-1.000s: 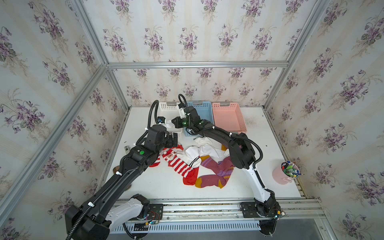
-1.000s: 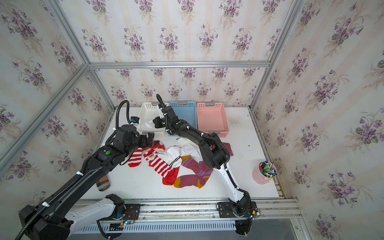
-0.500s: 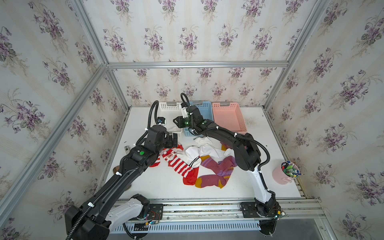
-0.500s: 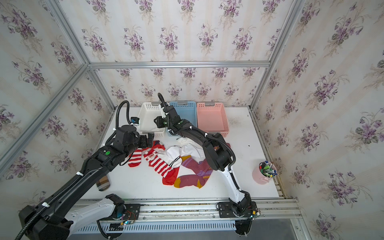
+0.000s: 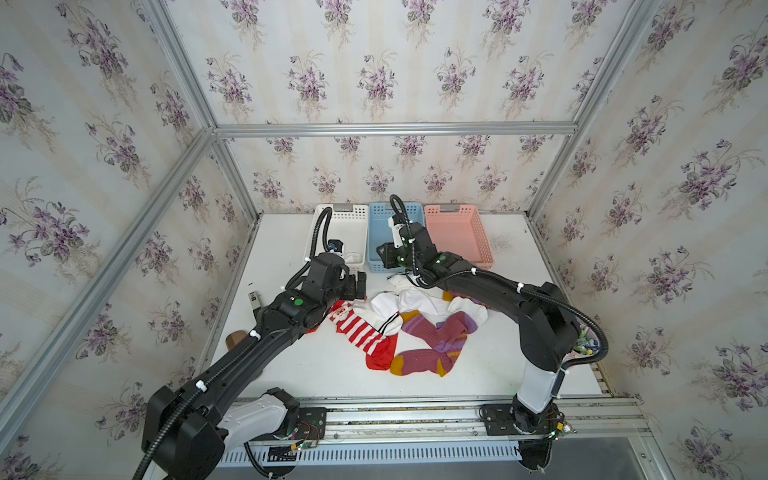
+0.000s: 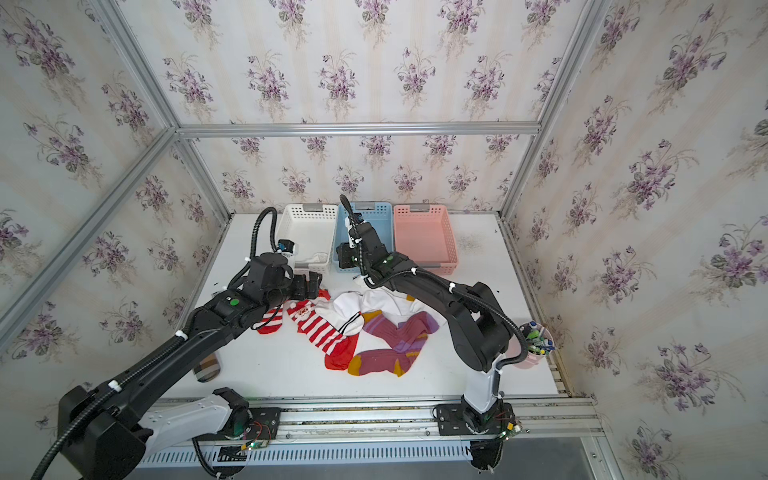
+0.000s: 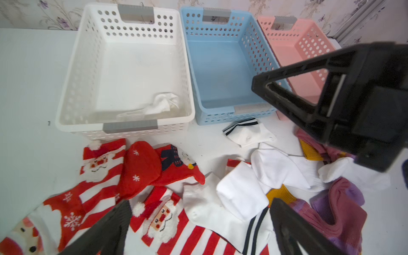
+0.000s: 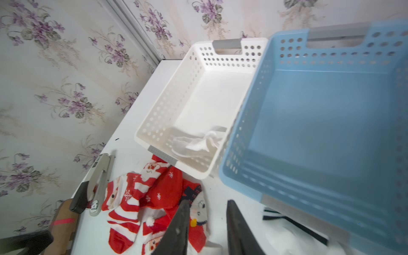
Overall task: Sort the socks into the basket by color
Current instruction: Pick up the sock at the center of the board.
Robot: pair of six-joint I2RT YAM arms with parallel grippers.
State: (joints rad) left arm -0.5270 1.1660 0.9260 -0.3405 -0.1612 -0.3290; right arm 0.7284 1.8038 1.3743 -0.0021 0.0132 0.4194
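Note:
Socks lie in a heap mid-table: red-white Santa socks (image 5: 361, 334) (image 7: 163, 218), white socks with black stripes (image 5: 388, 313) (image 7: 240, 194) and maroon-purple socks (image 5: 434, 345) (image 6: 399, 336). One white sock (image 7: 160, 104) (image 8: 198, 142) lies in the white basket (image 5: 338, 206) at its near end. The blue basket (image 5: 374, 232) and pink basket (image 5: 457, 239) hold nothing. My left gripper (image 7: 199, 202) (image 5: 359, 286) hangs wide open over the Santa and white socks. My right gripper (image 8: 208, 202) (image 5: 384, 255) is open with nothing between its fingers, by the blue basket's near corner.
A pink cup of pens (image 6: 536, 340) stands at the table's right edge. A metal tool (image 8: 101, 176) (image 5: 254, 299) and a brown object (image 5: 235, 338) lie along the left edge. The three baskets line the back wall.
My right gripper has opened a little and moved from over the white basket toward the blue basket's near corner. The left arm has moved slightly right and down.

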